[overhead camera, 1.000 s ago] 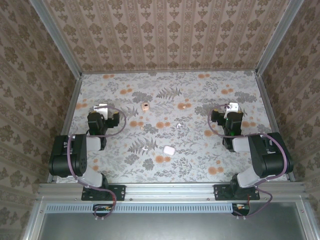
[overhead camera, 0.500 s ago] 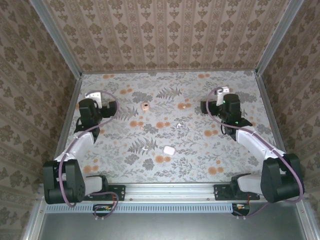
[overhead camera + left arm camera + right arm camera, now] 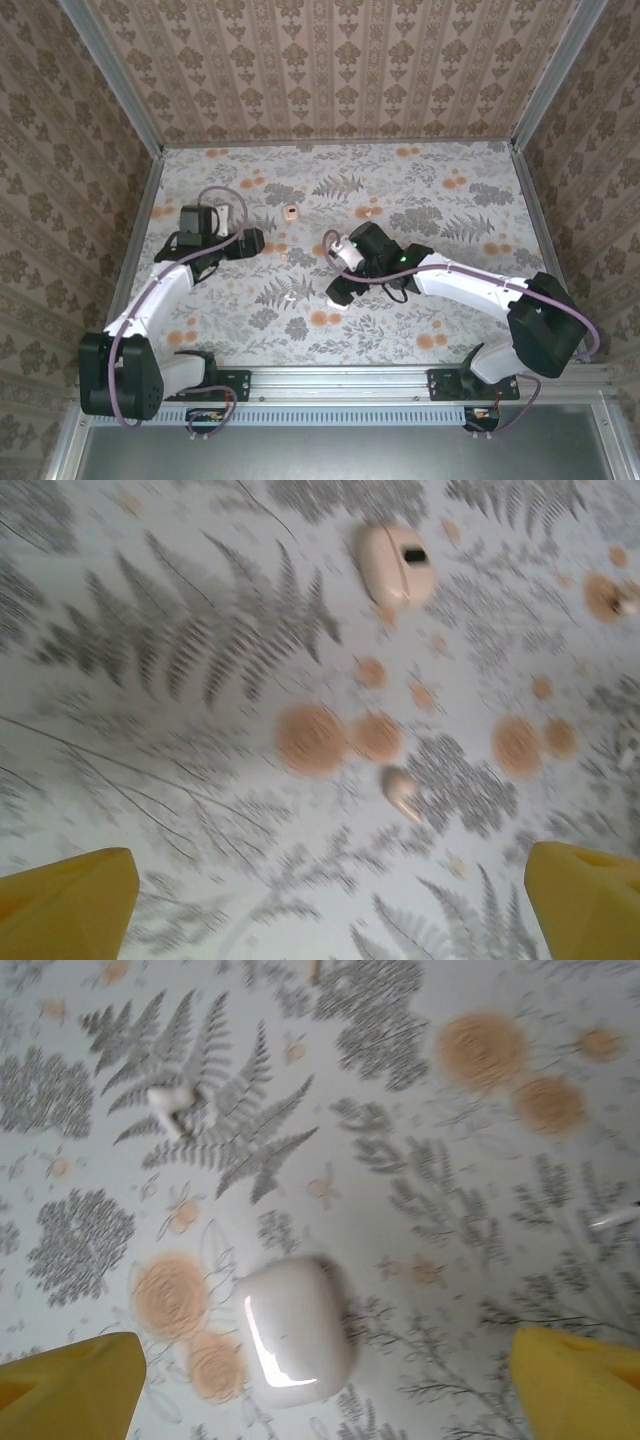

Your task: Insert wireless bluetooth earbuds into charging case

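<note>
Your right end effector point(image 3: 325, 1375) stood spread wide, the charging case point(image 3: 295, 1330) lying between its fingers point(image 3: 70, 1380), one earbud point(image 3: 170, 1105) farther ahead. Your left end effector point(image 3: 325, 880) was spread too, another earbud point(image 3: 400, 792) just ahead of it.

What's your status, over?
Both open, empty: right pincer over the shut charging case; left pincer over a peach-tinted earbud. One white earbud loose left of the case. Nothing in the way.

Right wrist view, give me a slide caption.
Right end effector open above the white charging case, one earbud lying beyond on the floral table.
</note>
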